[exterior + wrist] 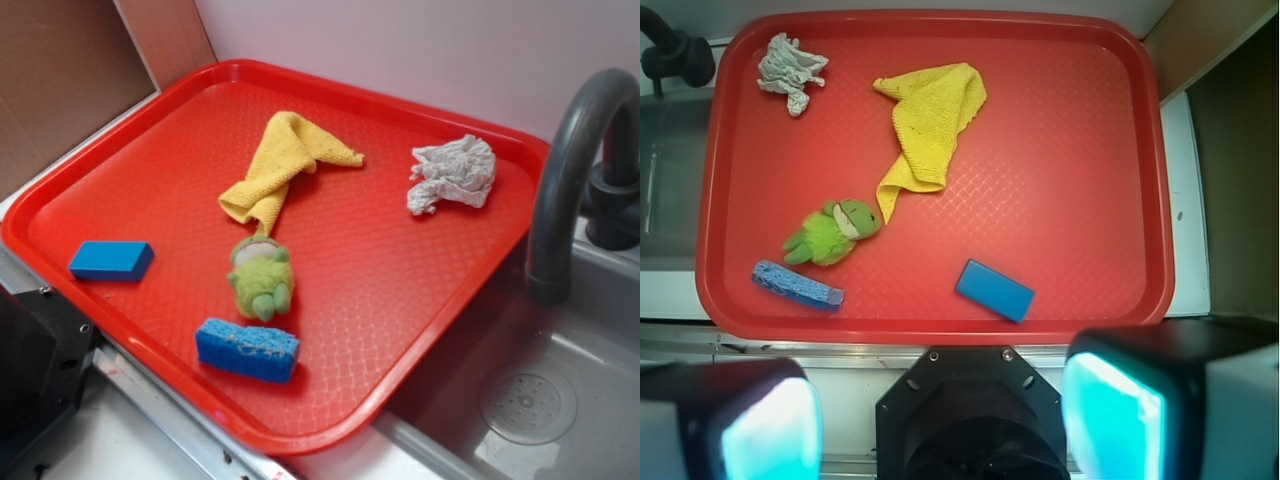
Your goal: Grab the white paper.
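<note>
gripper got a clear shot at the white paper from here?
Probably yes. The white paper sits alone in the tray's far corner by the faucet, apart from the yellow cloth. Nothing lies on it. The gripper is open, back beyond the tray's near edge, so it has the whole tray to cross.

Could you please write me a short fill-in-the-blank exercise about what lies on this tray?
1. The white paper lies on the red tray in the corner nearest the ____.
2. The cloth is ____ in colour.
3. The green plush toy lies between the cloth and the blue ____.

Missing words: faucet; yellow; sponge
</note>
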### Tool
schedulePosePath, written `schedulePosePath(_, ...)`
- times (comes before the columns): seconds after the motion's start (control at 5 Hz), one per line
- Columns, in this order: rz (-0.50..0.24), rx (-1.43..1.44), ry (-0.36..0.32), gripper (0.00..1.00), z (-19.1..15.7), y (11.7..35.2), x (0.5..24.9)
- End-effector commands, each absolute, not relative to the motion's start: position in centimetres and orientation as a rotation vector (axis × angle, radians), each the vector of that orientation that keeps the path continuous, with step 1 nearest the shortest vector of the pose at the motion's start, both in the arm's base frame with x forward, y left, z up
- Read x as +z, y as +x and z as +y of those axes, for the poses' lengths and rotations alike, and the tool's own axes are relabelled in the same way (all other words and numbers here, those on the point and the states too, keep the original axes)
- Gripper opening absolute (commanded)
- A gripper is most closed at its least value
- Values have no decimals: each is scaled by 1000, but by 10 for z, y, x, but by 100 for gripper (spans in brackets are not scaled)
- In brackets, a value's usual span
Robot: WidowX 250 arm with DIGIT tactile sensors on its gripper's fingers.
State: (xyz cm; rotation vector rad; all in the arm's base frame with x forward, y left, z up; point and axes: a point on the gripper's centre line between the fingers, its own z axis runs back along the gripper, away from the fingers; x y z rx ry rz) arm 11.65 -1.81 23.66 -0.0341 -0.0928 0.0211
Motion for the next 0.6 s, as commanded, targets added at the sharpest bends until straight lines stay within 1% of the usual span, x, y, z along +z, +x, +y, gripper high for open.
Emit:
schedulePosePath(0.0, -93, 21, -34, 100, -18, 116, 237)
schedulePosePath(0.2, -190, 40, 10, 100, -9, 139, 222)
schedulePosePath(0.4, -264, -50, 104, 100, -12, 169, 201)
